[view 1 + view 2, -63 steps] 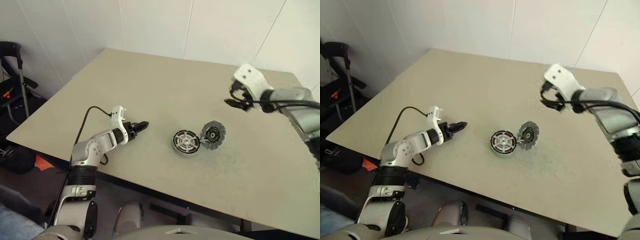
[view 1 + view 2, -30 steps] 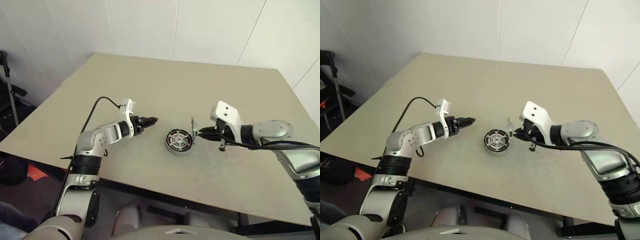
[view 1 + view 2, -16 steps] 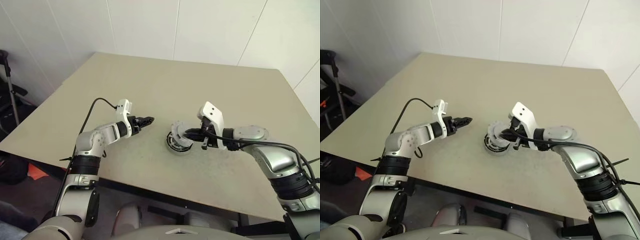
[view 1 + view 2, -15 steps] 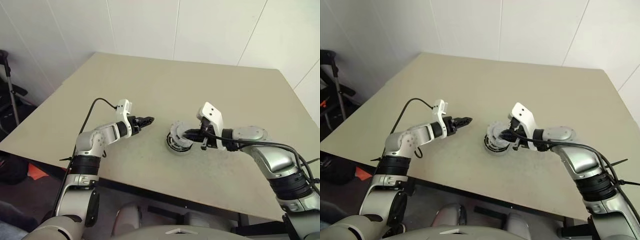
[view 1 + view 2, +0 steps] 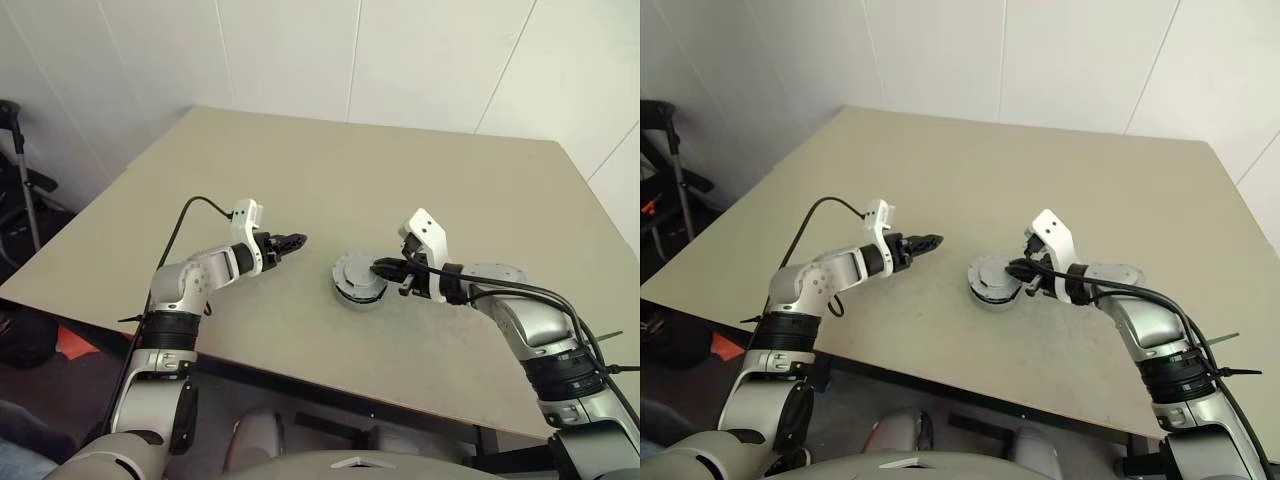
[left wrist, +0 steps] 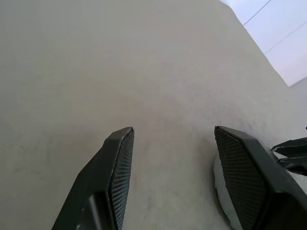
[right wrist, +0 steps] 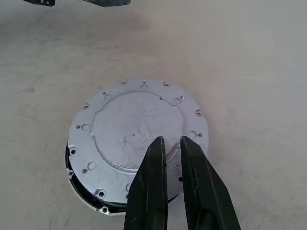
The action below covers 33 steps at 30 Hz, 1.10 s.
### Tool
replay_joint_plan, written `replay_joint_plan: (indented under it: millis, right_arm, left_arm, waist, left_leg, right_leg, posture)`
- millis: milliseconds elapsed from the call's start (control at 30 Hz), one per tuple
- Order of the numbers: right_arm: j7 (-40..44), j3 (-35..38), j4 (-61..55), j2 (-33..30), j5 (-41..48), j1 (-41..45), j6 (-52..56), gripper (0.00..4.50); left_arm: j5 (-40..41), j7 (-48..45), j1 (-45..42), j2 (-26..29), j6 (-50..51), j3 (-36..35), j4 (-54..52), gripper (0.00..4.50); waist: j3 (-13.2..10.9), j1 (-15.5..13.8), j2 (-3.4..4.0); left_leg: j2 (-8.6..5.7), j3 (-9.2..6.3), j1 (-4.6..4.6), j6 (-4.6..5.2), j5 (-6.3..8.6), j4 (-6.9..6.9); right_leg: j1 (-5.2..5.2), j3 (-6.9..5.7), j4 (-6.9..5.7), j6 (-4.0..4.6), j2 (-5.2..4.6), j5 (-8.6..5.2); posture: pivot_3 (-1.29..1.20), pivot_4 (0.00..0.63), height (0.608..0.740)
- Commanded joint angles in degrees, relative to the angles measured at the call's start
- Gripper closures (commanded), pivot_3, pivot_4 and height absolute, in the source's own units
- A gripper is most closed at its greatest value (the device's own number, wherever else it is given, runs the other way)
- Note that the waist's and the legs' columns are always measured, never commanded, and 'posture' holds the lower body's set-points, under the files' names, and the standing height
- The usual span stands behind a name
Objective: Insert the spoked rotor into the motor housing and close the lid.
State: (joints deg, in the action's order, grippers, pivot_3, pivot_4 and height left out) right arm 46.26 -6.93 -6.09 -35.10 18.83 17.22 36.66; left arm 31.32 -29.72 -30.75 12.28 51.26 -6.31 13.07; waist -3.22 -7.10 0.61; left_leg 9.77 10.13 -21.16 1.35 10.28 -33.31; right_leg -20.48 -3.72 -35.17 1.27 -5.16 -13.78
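A plain beige table [image 5: 300, 160] stands against white wall panels, and near its front middle sits the motor housing [image 5: 358, 292] with the lid [image 5: 360, 272] folded down flat over it. The spoked rotor is presumably shut inside, since no spokes or windings are visible. I'd judge the task all but done; what may be left is seating the lid fully, because the right wrist view reveals a thin dark gap at the lid's near edge that the head views show too. The right gripper [image 5: 383, 267], its fingers pressed nearly together and holding nothing, rests its tips at the lid's rim. The left gripper [image 5: 291, 241] hovers beside the housing, well short of it, its fingers spread and empty over bare tabletop, as the left wrist view confirms.
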Motion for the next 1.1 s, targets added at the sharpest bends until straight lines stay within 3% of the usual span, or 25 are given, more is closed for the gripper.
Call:
replay_joint_plan:
  millis: [33, 100, 200, 533, 1100]
  right_arm:
    - [3.2, 5.1, -3.2, -0.6, 5.6, 2.9, 0.9, 3.96]
    - [4.6, 5.5, -4.1, -1.0, 6.5, 3.5, 0.8, 3.96]
    - [5.8, 5.0, -4.5, -0.9, 6.6, 3.2, -0.1, 3.41]
    - [7.4, 2.1, 0.8, 0.9, 3.1, 2.2, -5.3, 0.03]
    - [8.4, -3.3, 5.0, 1.3, -4.4, -0.7, -13.5, 0.01]
  left_arm:
    - [0.0, -0.5, -1.1, 0.2, -0.9, -0.1, -0.9, 1.68]
    - [-0.2, -0.6, -1.4, 0.0, -1.2, 0.2, -0.5, 1.68]
    - [-0.4, -0.8, -1.5, -0.2, -1.4, 0.5, -0.3, 1.68]
    - [-0.6, -1.3, -2.0, 0.6, -1.2, 0.4, 0.1, 1.68]
    - [-0.8, -1.1, -1.9, 1.2, -0.6, 0.2, -0.1, 1.68]
  waist:
    - [0.0, 0.0, 0.0]
    - [0.0, 0.1, 0.0]
    - [0.0, 0.0, 0.0]
    - [0.0, 0.0, 0.0]
    - [0.0, 0.0, 0.0]
  left_leg:
    - [0.0, 0.0, -0.03, 0.01, 0.0, 0.01]
    - [0.0, 0.01, -0.13, 0.02, 0.01, 0.04]
    - [0.02, 0.0, -0.33, 0.02, 0.0, 0.07]
    - [0.01, 0.0, -0.57, 0.03, 0.01, 0.04]
    - [0.01, 0.0, -0.53, 0.04, 0.01, 0.04]
  right_leg:
    - [-0.01, 0.0, 0.02, 0.0, 0.0, 0.0]
    - [-0.13, 0.0, 0.03, 0.01, 0.0, 0.01]
    - [-0.33, -0.02, 0.02, 0.02, 0.02, 0.01]
    - [-0.54, -0.03, 0.02, 0.05, 0.01, 0.0]
    - [-0.5, -0.03, 0.03, 0.05, 0.01, 0.0]
  posture:
    - [0.0, 0.0, 0.74]
    - [0.0, 0.0, 0.74]
    - [0.0, 0.0, 0.74]
    - [0.0, 0.0, 0.74]
    - [0.0, 0.0, 0.74]
